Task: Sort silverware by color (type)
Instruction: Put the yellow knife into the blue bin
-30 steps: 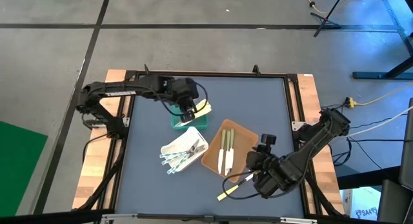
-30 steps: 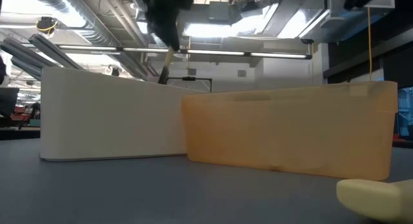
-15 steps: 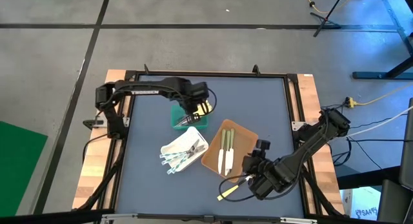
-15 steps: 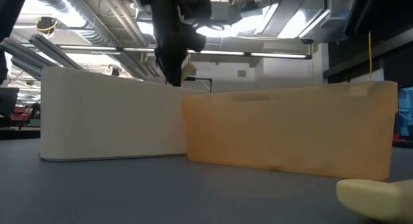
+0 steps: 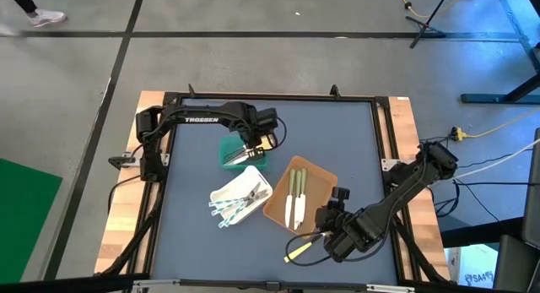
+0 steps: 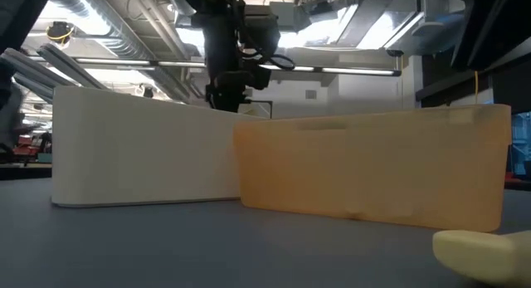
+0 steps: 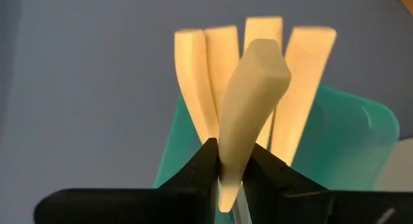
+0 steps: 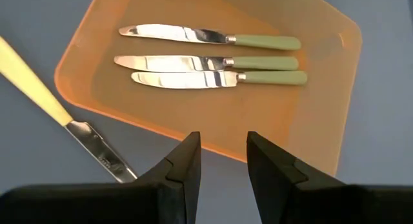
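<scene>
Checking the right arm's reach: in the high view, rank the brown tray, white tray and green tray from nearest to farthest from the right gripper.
From the right gripper, at the table's near right:
1. Brown tray, just beside it, toward the middle.
2. White tray, farther left.
3. Green tray, farthest, up left under the left gripper.

Grey concrete floor (image 5: 253, 56) w/ dark seam lines around bench (image 5: 337, 132); green mat (image 5: 25, 200) beside it. Ceiling ducts (image 6: 99, 31), strip lights (image 6: 332, 68) overhead.

Three knives (image 8: 210, 56) lie in the right tray (image 5: 316, 170); a fourth knife (image 5: 305, 245) lies on the table (image 5: 337, 132) before it.
</scene>
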{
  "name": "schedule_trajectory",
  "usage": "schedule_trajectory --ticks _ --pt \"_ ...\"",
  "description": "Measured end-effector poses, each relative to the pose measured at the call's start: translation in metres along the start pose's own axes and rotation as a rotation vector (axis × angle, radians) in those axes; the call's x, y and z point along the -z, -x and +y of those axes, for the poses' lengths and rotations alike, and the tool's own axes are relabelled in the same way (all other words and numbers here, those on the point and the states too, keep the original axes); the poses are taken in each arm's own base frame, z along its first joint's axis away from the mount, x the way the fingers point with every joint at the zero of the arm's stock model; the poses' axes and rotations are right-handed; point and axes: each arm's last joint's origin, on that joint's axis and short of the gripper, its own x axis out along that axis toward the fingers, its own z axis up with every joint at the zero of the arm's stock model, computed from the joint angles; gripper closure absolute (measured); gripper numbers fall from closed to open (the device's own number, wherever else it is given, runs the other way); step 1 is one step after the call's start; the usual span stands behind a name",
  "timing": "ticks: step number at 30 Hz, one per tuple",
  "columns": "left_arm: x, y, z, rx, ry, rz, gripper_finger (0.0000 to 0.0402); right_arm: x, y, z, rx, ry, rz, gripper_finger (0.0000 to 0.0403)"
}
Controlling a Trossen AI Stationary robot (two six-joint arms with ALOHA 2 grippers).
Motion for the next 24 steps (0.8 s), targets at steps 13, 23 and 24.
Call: schedule_trajectory --ticks 13,23,24 --pt "-0.0059 -0.0004 0.0005 -0.027 0.007 -0.06 0.0345 0.0001 -0.0012 0.0015 -0.02 -0.005 0.003 0.0292" --pt "-0.0083 -0.0012 0.0002 -0.025 0.011 -0.082 0.0288 0.0001 -0.0013 0.0016 -0.019 0.008 0.003 0.0292" --pt "-0.0084 -0.0012 0.0002 -0.025 0.011 -0.083 0.0285 0.0001 -0.0013 0.0016 -0.02 0.011 0.003 0.0292"
